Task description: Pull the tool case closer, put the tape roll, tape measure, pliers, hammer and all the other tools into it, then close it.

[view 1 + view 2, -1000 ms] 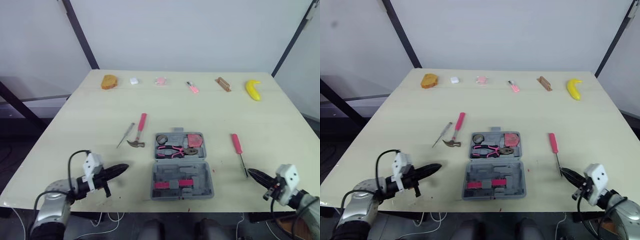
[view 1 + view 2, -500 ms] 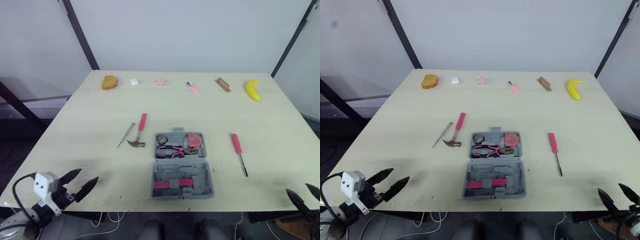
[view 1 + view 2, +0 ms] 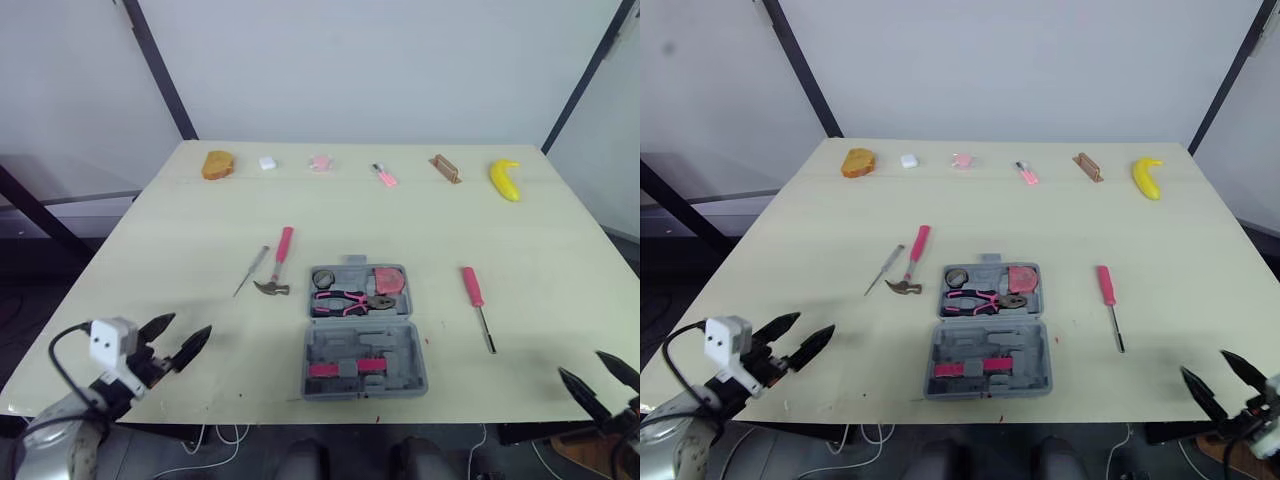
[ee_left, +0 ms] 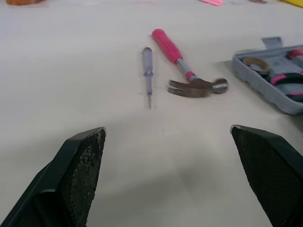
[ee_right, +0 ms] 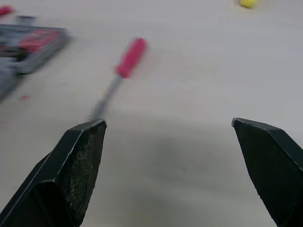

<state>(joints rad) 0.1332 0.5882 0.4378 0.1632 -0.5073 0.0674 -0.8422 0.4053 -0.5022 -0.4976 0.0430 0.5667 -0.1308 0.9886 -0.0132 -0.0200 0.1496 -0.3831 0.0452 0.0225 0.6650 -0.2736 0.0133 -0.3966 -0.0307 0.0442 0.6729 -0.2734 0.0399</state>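
Left gripper agape; hammer, thin screwdriver ahead, open tool case beside.

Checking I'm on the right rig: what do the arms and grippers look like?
The left gripper and right gripper each have two black tapered fingers with finely textured pads. A white box with a looped black cable sits on the grey left arm.

A pale beige rectangular bench is standing before a plain white wall, with dark diagonal struts crossing it.
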